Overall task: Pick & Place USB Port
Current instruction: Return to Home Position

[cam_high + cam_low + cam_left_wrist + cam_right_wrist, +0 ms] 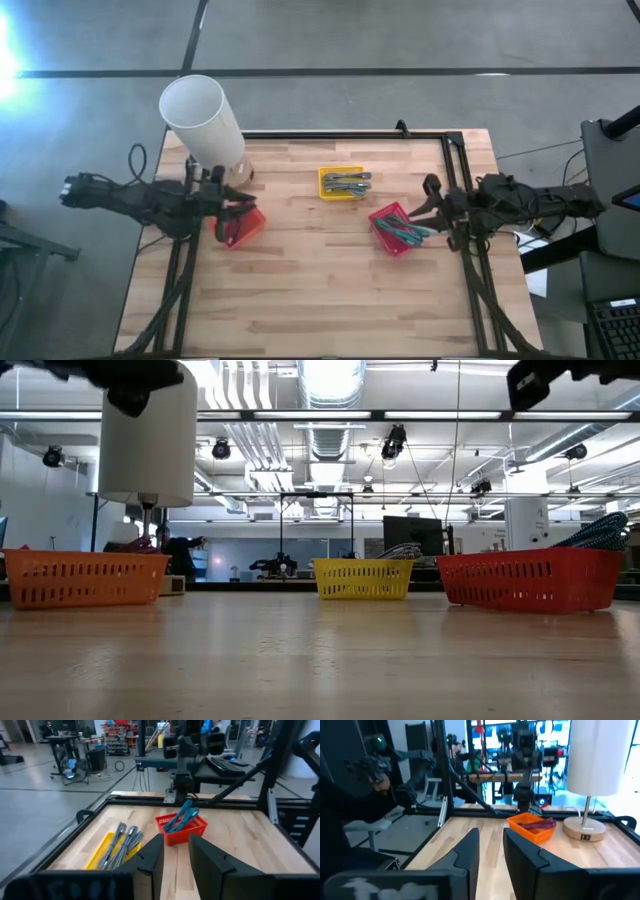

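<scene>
Three small baskets stand on the wooden table. The orange basket [243, 229] [532, 827] holds dark red pieces. Grey cables lie in the yellow basket [343, 183] [102, 855]. Teal cables stick out over the rim of the red basket [396, 229] [181, 826]. My left gripper [238, 207] [176, 840] hangs open above the orange basket and holds nothing. My right gripper [425, 204] [491, 834] hangs open just right of the red basket, also with nothing in it. Both are well above the tabletop.
A table lamp with a tall white shade [203, 118] [150, 435] stands on its round base [584, 828] near the far left corner, close behind the left gripper. A black frame [455, 140] runs along the table's far and side edges. Bare wood [320, 290] lies toward the near edge.
</scene>
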